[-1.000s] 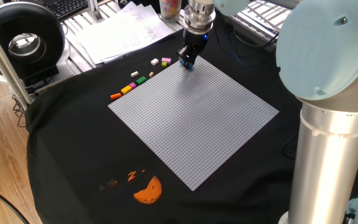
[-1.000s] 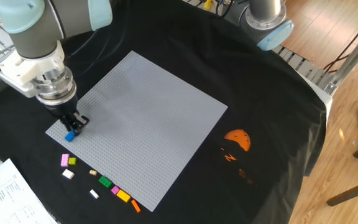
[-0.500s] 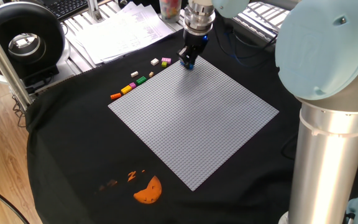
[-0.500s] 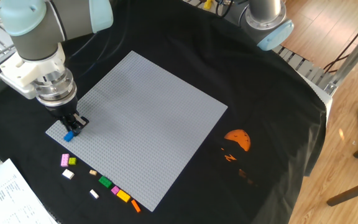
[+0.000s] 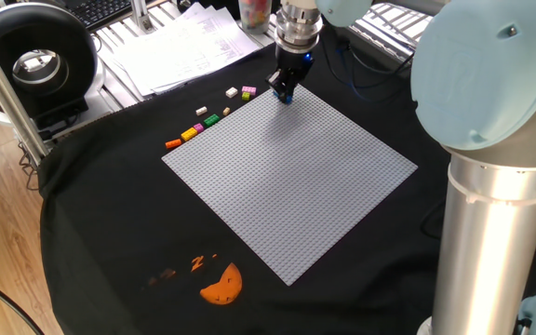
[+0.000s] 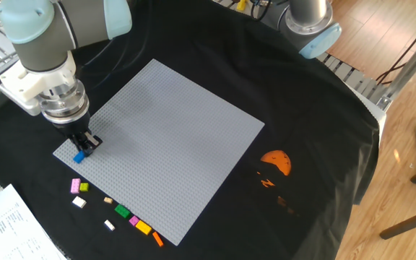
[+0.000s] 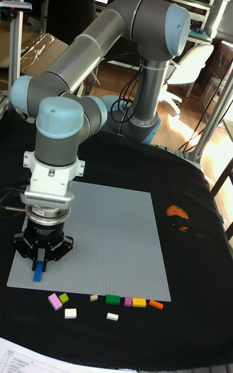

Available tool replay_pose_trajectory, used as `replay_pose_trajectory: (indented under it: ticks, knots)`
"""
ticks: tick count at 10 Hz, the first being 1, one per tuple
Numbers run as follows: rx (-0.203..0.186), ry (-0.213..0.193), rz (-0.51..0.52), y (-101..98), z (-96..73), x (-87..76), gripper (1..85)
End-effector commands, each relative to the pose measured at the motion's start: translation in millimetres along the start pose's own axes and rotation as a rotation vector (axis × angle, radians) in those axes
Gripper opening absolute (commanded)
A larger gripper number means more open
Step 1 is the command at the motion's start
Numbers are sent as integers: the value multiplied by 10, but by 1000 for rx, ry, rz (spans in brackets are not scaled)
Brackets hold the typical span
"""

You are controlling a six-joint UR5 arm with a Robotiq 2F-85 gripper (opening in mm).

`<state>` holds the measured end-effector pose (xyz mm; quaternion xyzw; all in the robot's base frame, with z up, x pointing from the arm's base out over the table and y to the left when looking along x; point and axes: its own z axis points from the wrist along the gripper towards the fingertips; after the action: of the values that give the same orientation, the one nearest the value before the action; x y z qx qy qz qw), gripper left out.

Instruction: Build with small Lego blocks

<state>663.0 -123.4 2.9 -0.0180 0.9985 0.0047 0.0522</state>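
One fixed view: gripper points down at the far corner of the grey baseplate, fingers pinched on a blue brick that sits at the plate surface. Loose bricks lie on the black cloth just off the plate's upper-left edge: orange, yellow, pink, green, plus a white one and a pink one nearer the gripper. Orange half-round print near the front corner of the plate.

Other fixed view: gripper over the plate's left corner, jaws closed on the blue brick, brick's underside touching the studs. Remaining bricks are in a loose row on the cloth beside the plate's lower-left edge: pink, white, green, yellow, orange.

Tall view: gripper vertical, blue brick clamped between the fingers, lying flat, at the plate's near-left corner. Other bricks lined up on the cloth just in front of the plate edge, none touching the gripper.
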Motion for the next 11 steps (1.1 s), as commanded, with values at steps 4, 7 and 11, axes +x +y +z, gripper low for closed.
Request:
replay_pose_trajectory:
  ticks: [4, 7, 11]
  knots:
    - [-16, 17, 18, 24, -9, 50, 23]
    - [-13, 22, 7, 14, -10, 56, 23]
    - [-1, 13, -3, -6, -3, 15, 23]
